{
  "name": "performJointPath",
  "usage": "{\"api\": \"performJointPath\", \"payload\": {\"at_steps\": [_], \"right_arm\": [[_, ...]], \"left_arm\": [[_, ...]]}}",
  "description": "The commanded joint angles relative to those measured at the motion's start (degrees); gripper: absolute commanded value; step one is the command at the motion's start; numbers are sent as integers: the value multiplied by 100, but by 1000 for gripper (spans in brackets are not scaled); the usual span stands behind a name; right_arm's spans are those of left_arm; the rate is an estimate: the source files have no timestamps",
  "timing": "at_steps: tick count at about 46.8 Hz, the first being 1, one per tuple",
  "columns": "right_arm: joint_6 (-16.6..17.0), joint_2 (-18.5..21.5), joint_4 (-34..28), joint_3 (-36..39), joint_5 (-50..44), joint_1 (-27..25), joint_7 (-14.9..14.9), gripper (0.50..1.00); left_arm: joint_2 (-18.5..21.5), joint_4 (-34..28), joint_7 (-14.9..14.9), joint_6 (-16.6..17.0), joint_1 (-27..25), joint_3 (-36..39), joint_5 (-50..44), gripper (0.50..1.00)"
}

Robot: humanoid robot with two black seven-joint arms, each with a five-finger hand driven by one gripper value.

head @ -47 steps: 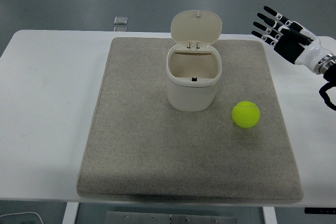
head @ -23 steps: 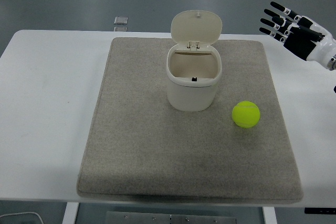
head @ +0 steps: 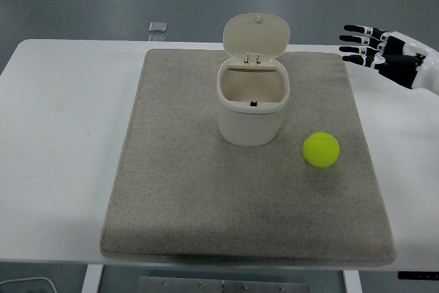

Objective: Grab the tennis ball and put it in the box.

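Ball first: the fuzzy yellow-green tennis ball (head: 322,149) sits on the grey felt mat (head: 171,190), to the right of and a little nearer than the cream plastic box (head: 253,104). Being round, it has no long axis and points nowhere in particular. The box stands upright on the mat's far half, its hinged lid (head: 256,36) tipped back and its mouth open upward. Its floor is mostly hidden by the near wall. The black-and-white right hand (head: 384,51) hovers over the white table (head: 62,128) by the mat's far right corner, fingers (head: 358,39) spread flat and holding nothing; its wrist is cut off by the picture's right edge. Bare mat lies all around the ball, with open room between ball and box. A small grey square thing (head: 158,27) lies past the table's far edge, too small to identify.
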Motion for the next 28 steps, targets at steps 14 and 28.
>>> {"api": "performJointPath", "payload": {"at_steps": [14,28], "right_arm": [[85,-647,1351,-77,-2296,-70,622,905],[41,-700,2098,-112,-3703,-237,789,903]], "left_arm": [[0,0,0,0,0,0,0,992],[0,0,0,0,0,0,0,992]]}}
